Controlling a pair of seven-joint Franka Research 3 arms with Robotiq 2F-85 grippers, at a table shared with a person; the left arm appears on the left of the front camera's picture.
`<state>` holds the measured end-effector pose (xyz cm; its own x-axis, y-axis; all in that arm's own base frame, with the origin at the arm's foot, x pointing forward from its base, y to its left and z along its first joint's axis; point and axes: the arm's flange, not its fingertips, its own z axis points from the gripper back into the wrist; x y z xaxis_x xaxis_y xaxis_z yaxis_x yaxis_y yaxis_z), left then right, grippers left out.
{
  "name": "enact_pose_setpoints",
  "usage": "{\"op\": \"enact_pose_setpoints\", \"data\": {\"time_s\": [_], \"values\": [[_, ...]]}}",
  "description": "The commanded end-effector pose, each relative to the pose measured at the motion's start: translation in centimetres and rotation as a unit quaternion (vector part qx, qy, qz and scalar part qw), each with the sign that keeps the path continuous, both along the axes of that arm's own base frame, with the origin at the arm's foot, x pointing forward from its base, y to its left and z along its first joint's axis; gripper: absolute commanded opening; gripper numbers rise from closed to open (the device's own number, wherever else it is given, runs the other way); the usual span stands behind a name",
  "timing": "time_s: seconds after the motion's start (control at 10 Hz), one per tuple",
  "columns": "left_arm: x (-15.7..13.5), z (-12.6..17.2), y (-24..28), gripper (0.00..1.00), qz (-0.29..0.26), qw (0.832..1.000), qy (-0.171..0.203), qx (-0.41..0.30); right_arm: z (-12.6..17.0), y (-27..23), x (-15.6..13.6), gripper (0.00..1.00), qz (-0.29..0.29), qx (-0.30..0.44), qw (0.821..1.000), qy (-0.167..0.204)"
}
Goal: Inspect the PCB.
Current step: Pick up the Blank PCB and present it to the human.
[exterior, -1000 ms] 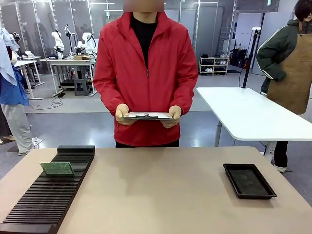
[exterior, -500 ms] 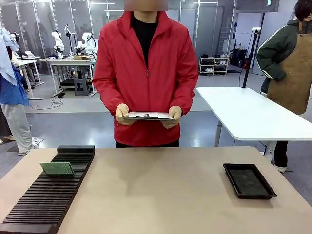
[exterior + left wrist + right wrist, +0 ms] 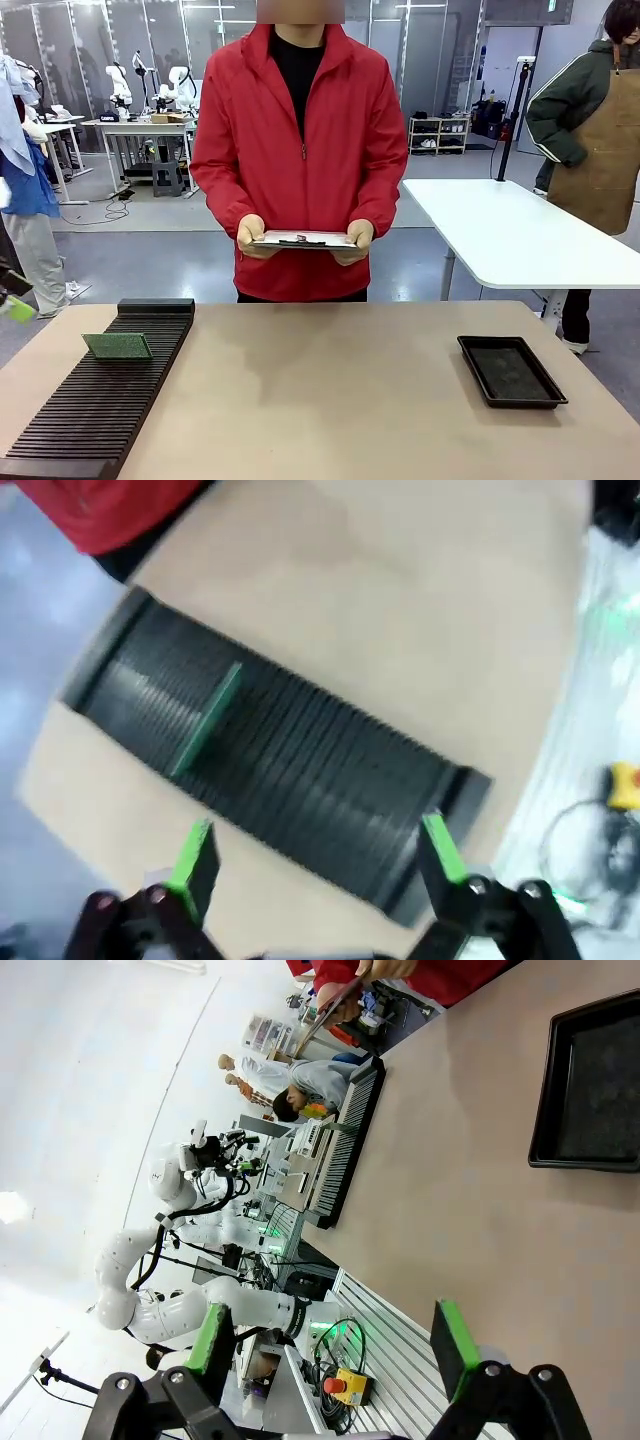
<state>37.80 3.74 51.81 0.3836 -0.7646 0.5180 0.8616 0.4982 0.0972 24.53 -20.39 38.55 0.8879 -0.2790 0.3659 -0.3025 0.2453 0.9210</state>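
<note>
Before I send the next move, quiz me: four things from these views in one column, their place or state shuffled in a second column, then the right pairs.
Things:
1. PCB
2. black tray
3. clipboard
4. left end effector

Place or state:
A. held in the person's hands
B. open, pointing toward the slotted rack
C. standing on edge in a rack slot
D. empty, on the right side of the table

Pairs: 1-C, 2-D, 3-A, 4-B
</note>
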Motion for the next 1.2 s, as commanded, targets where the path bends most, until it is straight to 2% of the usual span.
{"op": "enact_pose_setpoints", "data": {"time_s": [0.0, 0.3, 1.1], "values": [[2.1, -2.5, -1.1, 1.0, 0.001, 0.995, -0.037, 0.089, 0.1, -0.1, -0.1, 1.0, -0.002, 0.002, 1.0, 0.0], [3.8, -4.2, -1.8, 1.0, -0.021, 0.991, -0.039, 0.123, 0.1, -0.1, -0.1, 1.0, -0.002, 0.002, 1.0, 0.0], [3.9, -4.4, -1.8, 1.0, -0.041, 0.992, -0.036, 0.114, 0.1, -0.1, -0.1, 1.0, -0.002, 0.002, 1.0, 0.0]]}}
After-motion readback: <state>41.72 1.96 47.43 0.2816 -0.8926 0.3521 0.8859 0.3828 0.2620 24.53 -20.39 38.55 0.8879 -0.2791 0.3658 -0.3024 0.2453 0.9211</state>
